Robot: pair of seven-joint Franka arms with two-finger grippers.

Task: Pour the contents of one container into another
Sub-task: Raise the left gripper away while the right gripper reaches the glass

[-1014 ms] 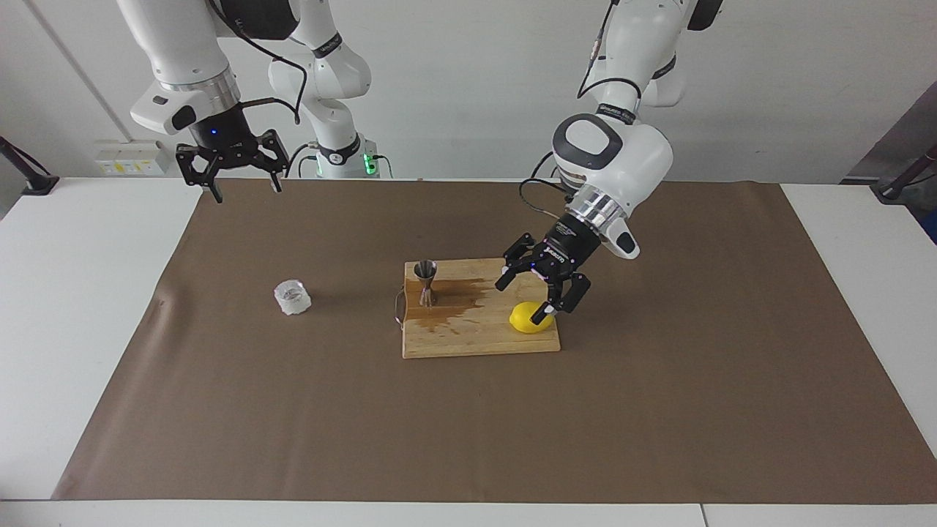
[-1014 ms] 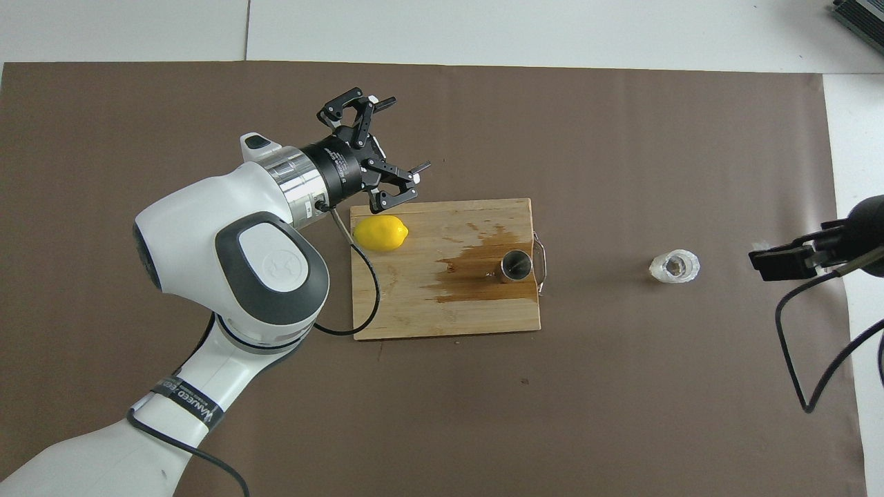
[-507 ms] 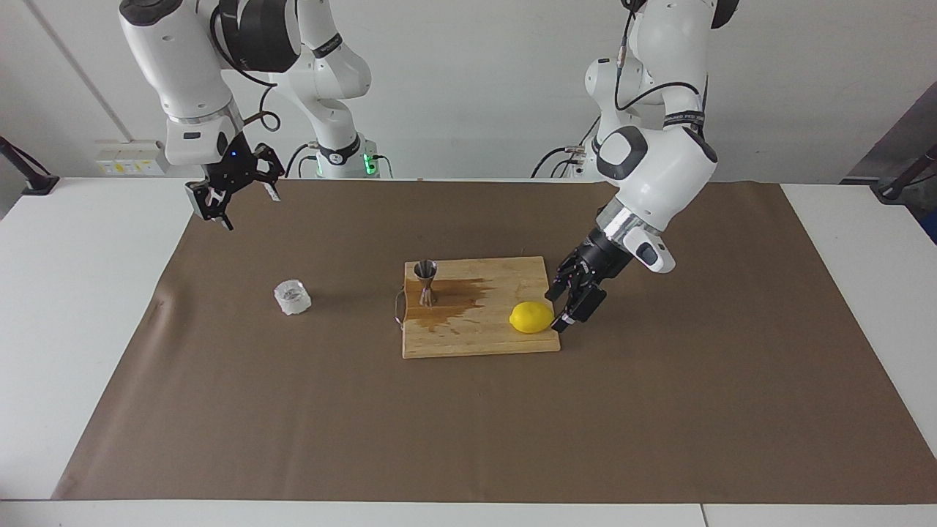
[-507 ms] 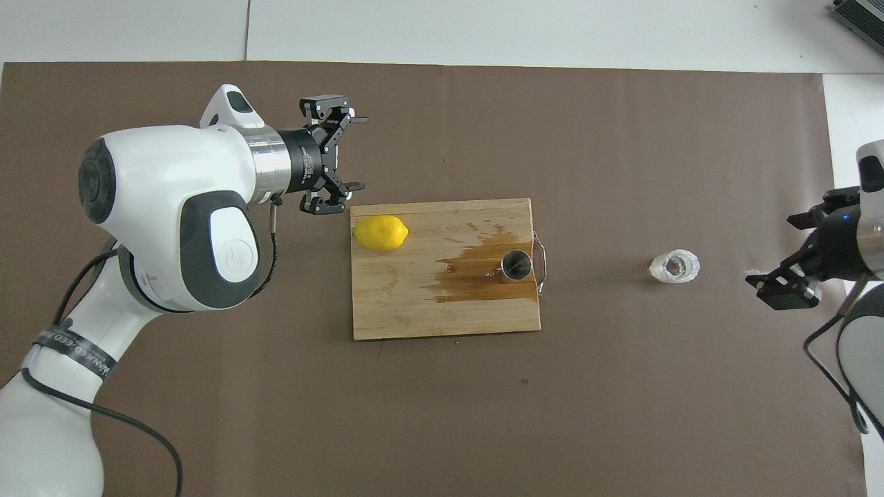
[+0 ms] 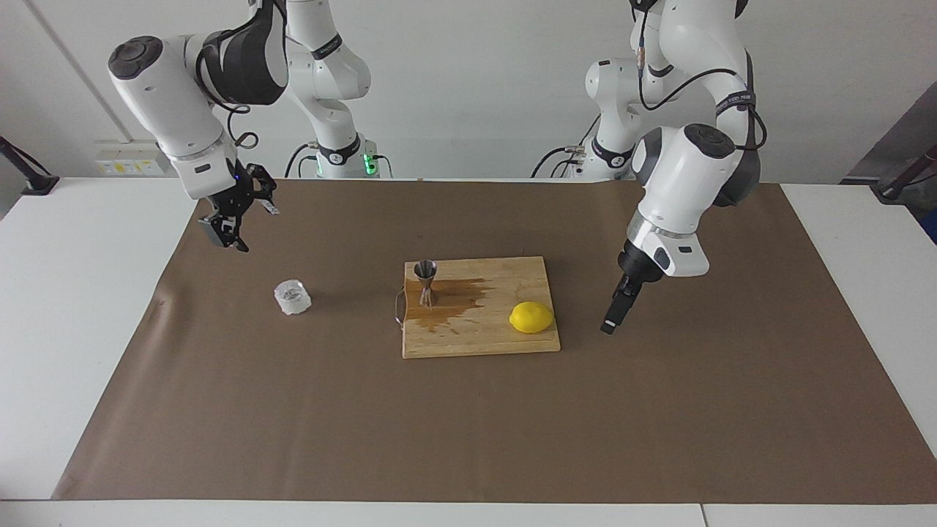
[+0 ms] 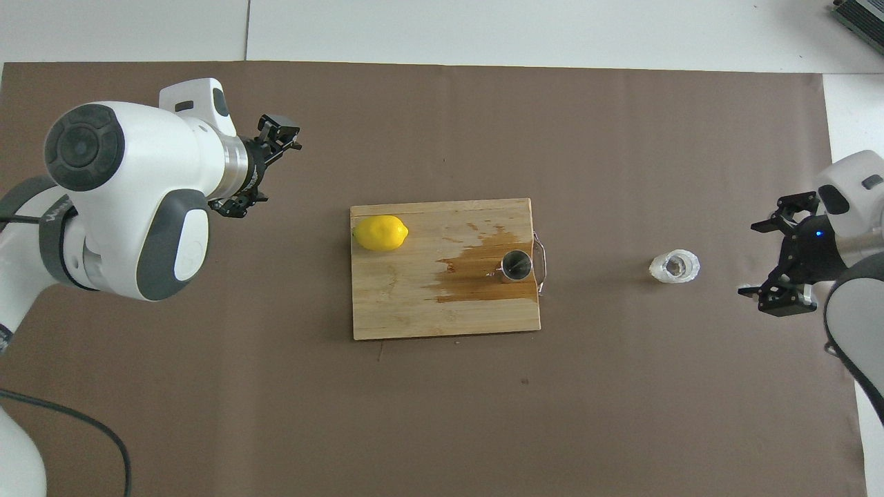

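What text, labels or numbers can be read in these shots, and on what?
None legible.
Black arm band: white lettering, too small to read.
Yellow stickers on the wall sockets: too small to read.
Cutting board, lemon, glass, steel measuring cup: no print visible.

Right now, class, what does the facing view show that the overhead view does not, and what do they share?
Only the facing view shows the arms' bases, the back wall, and the jigger's hourglass side profile. Only the overhead view looks into the jigger's open mouth and the glass's mouth. Both show the board with its wet stain, the lemon on it, the glass standing on the brown paper toward the right arm's end, and the left gripper and right gripper raised, holding nothing.
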